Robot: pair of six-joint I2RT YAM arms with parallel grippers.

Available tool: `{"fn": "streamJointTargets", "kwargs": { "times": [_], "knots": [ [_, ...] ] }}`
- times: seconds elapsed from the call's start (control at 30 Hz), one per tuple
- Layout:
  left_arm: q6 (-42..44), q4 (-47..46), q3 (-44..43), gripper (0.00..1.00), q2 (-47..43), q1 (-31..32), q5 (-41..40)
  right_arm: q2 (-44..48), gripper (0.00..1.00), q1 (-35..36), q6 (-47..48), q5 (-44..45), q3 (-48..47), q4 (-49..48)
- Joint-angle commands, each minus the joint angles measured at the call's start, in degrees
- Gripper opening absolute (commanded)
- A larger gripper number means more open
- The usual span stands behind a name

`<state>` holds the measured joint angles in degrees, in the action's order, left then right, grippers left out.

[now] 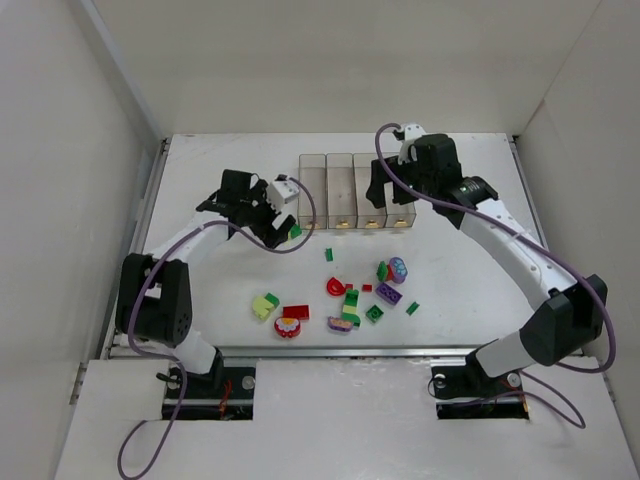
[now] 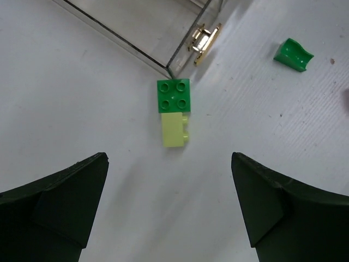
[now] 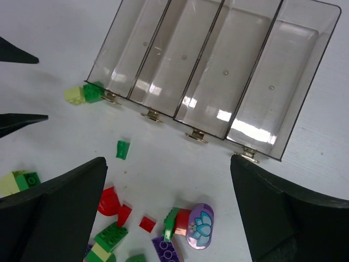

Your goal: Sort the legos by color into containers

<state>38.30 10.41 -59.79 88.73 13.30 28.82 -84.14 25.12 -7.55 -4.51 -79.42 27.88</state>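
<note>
I am looking through the left wrist view, where the left gripper (image 2: 169, 157) is hanging over the white table (image 2: 82, 98). Its fingers are spread wide and gripping nothing. Just above the gap between them, at mid-frame, a green brick (image 2: 173, 95) and a yellow-green brick (image 2: 174, 130) are lying joined end to end. The green one is sitting right at a corner of the containers (image 2: 136, 27), beside a gold latch (image 2: 203, 39); I cannot tell whether it is touching the wall. A small green piece (image 2: 293, 54) is lying in the upper right of that frame, apart from the pair.

In the right wrist view the right gripper (image 3: 167, 161) is hovering with its fingers released and wide apart, carrying nothing. The four clear containers are filling the upper part of that frame in one row. Below them, along the bottom centre, red pieces (image 3: 110, 201) and a purple rounded piece (image 3: 199, 226) are lying on the table among other bricks.

From overhead, I am seeing the left gripper near the containers' lower edge at upper centre. The other legos (image 1: 352, 303) are lying scattered across the lower centre, well apart from the containers.
</note>
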Motion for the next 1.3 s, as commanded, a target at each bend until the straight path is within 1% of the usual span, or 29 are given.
{"fn": "streamJointTargets", "kwargs": {
  "times": [0.0, 0.07, 0.1, 0.13, 0.17, 0.2, 0.23, 0.27, 0.37, 0.4, 0.43, 0.53, 0.67, 0.7, 0.8, 0.83, 0.93, 0.97, 1.03, 1.1, 1.17, 1.27],
  "knots": [
    [1.52, 0.32, -0.15, 0.94, 0.99, 1.37, 3.36, 0.3, 1.0, 1.24, -1.24, -1.12, -0.74, -2.83],
    [-0.67, -0.31, -1.55, 0.94, 3.98, 2.16, -0.23, -0.41, 1.0, 1.24, -0.72, -1.11, -0.74, -3.44],
    [-1.47, 0.21, -2.78, 0.92, 5.74, 2.17, -0.25, -1.02, 1.0, 1.24, -0.71, -1.11, -0.74, -3.44],
    [-1.48, 2.83, -5.83, 0.85, 7.58, 2.17, -0.25, -1.03, 1.0, 1.76, -0.71, -1.81, -0.74, -3.44],
    [-1.48, 4.68, -7.6, 0.81, 11.08, 2.17, -0.25, -1.55, 1.0, 1.77, -0.19, -1.81, -0.74, -4.05],
    [-0.43, 6.79, -9.28, 0.76, 12.77, 2.17, 1.14, -1.56, 1.0, 1.77, -0.18, -2.34, -0.74, -4.06],
    [0.36, 9.16, -10.51, 0.74, 14.09, 2.17, 1.15, -1.56, 1.0, 1.77, -0.18, -2.34, -0.74, -4.76],
    [0.37, 9.18, -11.39, 0.73, 15.58, 2.17, 1.15, -1.56, 1.0, 1.77, 0.34, -2.34, -0.74, -4.76],
    [0.37, 6.74, -10.35, 0.69, 15.6, 2.17, -1.04, -1.56, 1.0, 1.77, 0.34, -1.64, -0.74, -4.76],
    [0.37, 5.94, -9.56, 0.66, 15.6, 2.17, -1.91, -1.56, 1.0, 1.77, 0.95, -1.64, -1.26, -5.29],
    [0.37, 5.41, -9.56, 0.6, 16.12, 2.17, -3.32, -1.56, 1.0, 1.77, 0.96, -1.64, -1.27, -5.29],
    [2.56, 6.2, -9.56, 0.53, 16.74, 2.17, -3.33, -1.56, 1.0, 1.77, 1.48, -1.64, -1.27, -5.29],
    [1.95, 5.49, -9.56, 0.37, 17.27, 2.17, -3.34, -1.56, 1.0, 1.77, 1.49, -1.64, -1.27, -5.82],
    [1.34, 4.97, -10.25, 0.29, 17.79, 2.69, -2.81, -1.56, 1.0, 1.77, 1.49, -1.64, -1.27, -5.82],
    [1.86, 4.97, -10.26, 0.1, 17.8, 3.49, -2.1, -1.56, 1.0, 1.77, 1.49, -2.34, -1.27, -5.82],
    [1.86, 5.49, -9.48, 0.0, 17.8, 3.49, -2.62, -1.56, 1.0, 1.77, 1.49, -2.34, -1.79, -5.3],
    [2.38, 7.68, -8.16, 0.0, 16.31, 2.88, -2.63, -1.56, 1.0, 1.77, 1.49, -4.44, -2.41, -4.59],
    [2.39, 7.69, -8.15, 0.0, 14.56, 2.18, -2.63, -1.56, 1.0, 1.77, 1.49, -5.23, -3.02, -4.59],
    [3.09, 8.48, -7.45, 0.0, 12.27, -0.72, -1.92, -2.08, 1.0, 1.77, 1.49, -7.7, -3.73, -4.59],
    [5.63, 10.05, -6.92, 0.0, 9.03, -3.09, -1.92, -3.31, 1.0, 1.77, 1.49, -9.19, -5.48, -4.59],
    [7.13, 11.9, -8.75, 0.0, 6.99, -4.24, -1.31, -3.84, 1.0, 2.38, 1.49, -10.51, -6.71, -4.59],
    [7.75, 11.91, -11.65, 0.0, 3.91, -5.47, 1.67, -6.03, 1.0, 2.91, 1.49, -10.52, -9.26, -4.59]
  ]
}}
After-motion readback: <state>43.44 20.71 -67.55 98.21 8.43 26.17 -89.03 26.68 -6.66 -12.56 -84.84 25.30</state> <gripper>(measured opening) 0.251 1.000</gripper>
